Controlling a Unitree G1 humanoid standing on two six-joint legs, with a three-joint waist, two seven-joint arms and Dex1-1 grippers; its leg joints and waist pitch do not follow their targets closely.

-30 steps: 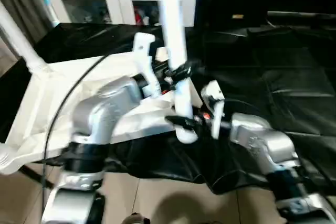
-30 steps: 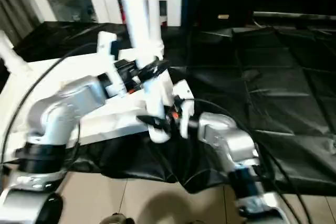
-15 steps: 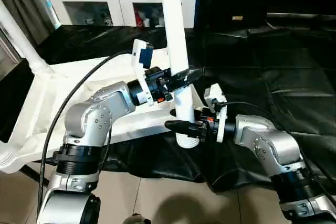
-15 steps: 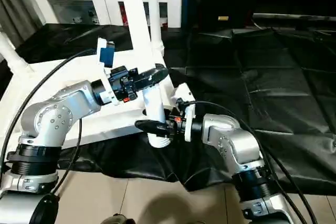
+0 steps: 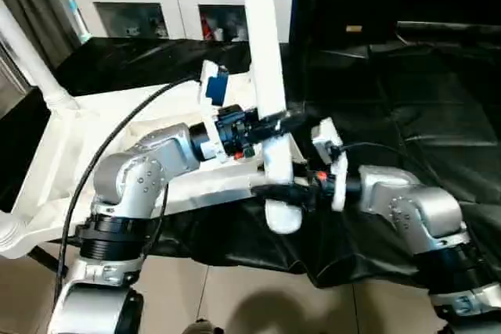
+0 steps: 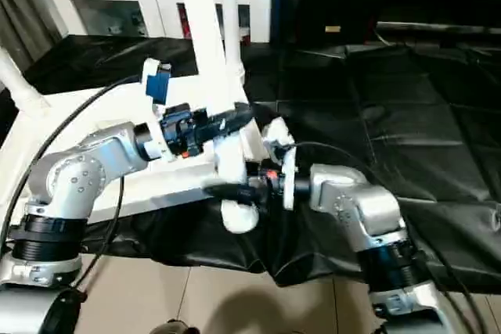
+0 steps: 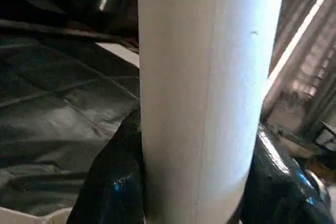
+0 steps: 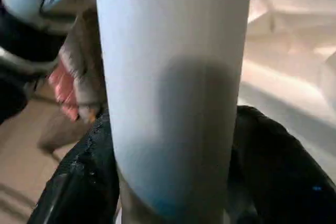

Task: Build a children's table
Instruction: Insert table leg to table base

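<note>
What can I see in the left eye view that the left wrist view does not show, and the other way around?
The left eye view alone gives the overturned table top, a fitted leg at its far corner, the cabinet and both silver arms. The left wrist view alone gives a close view of the left gripper's black fingers pressed against the tube. Both show the upright white leg and the black sheet.

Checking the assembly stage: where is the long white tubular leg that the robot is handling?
In the left eye view the long white tubular leg stands nearly upright at centre, between the left gripper above and the right gripper below, beside the white moulded tabletop.
</note>
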